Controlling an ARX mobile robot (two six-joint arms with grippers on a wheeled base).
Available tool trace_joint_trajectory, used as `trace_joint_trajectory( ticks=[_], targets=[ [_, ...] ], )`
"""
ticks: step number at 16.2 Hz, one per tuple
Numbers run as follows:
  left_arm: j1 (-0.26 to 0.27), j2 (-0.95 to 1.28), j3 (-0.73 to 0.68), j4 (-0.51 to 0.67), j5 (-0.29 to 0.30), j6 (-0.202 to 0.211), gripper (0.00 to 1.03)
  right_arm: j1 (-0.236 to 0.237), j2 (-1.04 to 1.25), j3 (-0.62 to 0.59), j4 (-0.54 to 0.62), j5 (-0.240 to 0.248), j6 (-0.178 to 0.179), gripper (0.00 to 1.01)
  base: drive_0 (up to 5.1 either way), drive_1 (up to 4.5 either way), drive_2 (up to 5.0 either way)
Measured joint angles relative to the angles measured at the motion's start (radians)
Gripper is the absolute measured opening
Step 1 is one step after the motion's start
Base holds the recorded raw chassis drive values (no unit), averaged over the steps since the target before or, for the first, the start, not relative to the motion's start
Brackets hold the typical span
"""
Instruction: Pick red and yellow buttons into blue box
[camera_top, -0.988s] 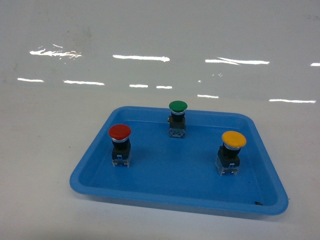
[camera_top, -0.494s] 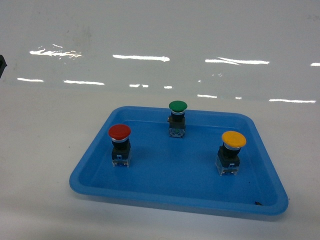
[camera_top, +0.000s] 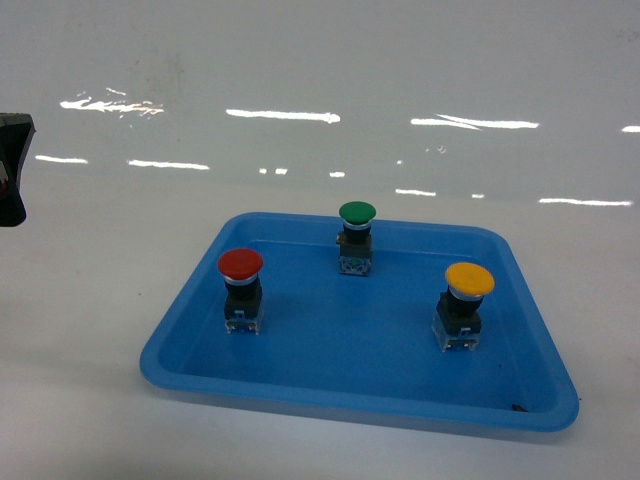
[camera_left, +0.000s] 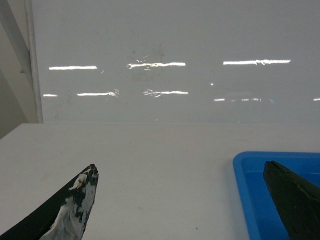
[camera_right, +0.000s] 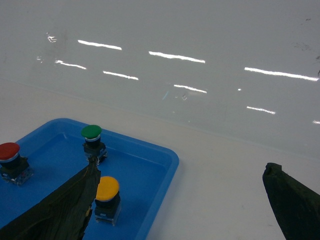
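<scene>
The shallow blue tray (camera_top: 330, 375) lies on the white table (camera_top: 90, 300), its near rim closest to the head camera. Inside it, the yellow button (camera_top: 462, 303) stands upright at the near right, and the red button (camera_top: 242, 288) stands upright at the left, slightly farther back. The green button (camera_top: 355, 235) stands upright close to the far wall, between the other two and well apart from both. The large blue box shows in no view.

In the right wrist view, the right gripper (camera_right: 185, 200) hangs above the table just off the tray's right edge, its two dark fingers (camera_right: 65, 205) spread wide with nothing between them; the yellow button (camera_right: 107, 196) sits just beside the left finger, with the green button (camera_right: 92, 140) and red button (camera_right: 10, 157) farther off.

In the left wrist view, the left gripper (camera_left: 182, 200) is also spread wide and empty over bare table, one finger over the tray (camera_left: 245, 185) corner. In the head view only a dark part of the left arm (camera_top: 12, 165) shows at the left edge, well apart from the tray

Behind the table rises a glossy white wall (camera_top: 320, 80) streaked with light reflections
</scene>
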Motion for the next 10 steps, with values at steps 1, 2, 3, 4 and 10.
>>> trace_joint_trajectory(
  ticks=[1, 2, 3, 4, 10],
  targets=[
    [0.0, -0.002, 0.0, 0.002, 0.0, 0.002, 0.98, 0.0, 0.0, 0.0, 0.002, 0.0, 0.0, 0.98, 0.0, 0.0, 0.0],
    [0.0, -0.002, 0.0, 0.002, 0.0, 0.003, 0.98, 0.0, -0.001, 0.0, 0.004, 0.0, 0.0, 0.98, 0.0, 0.0, 0.0],
    [0.0, -0.002, 0.0, 0.001, 0.0, 0.003, 0.98, 0.0, -0.001, 0.0, 0.003, 0.0, 0.0, 0.98, 0.0, 0.0, 0.0],
    [0.0, -0.002, 0.0, 0.001, 0.0, 0.003, 0.98, 0.0, 0.0, 0.0, 0.006, 0.0, 0.0, 0.98, 0.0, 0.0, 0.0],
    [0.0, -0.002, 0.0, 0.001, 0.0, 0.003, 0.98, 0.004, 0.263, 0.082, 0.096, -0.09, 0.008, 0.98, 0.0, 0.0, 0.0]
  ],
)
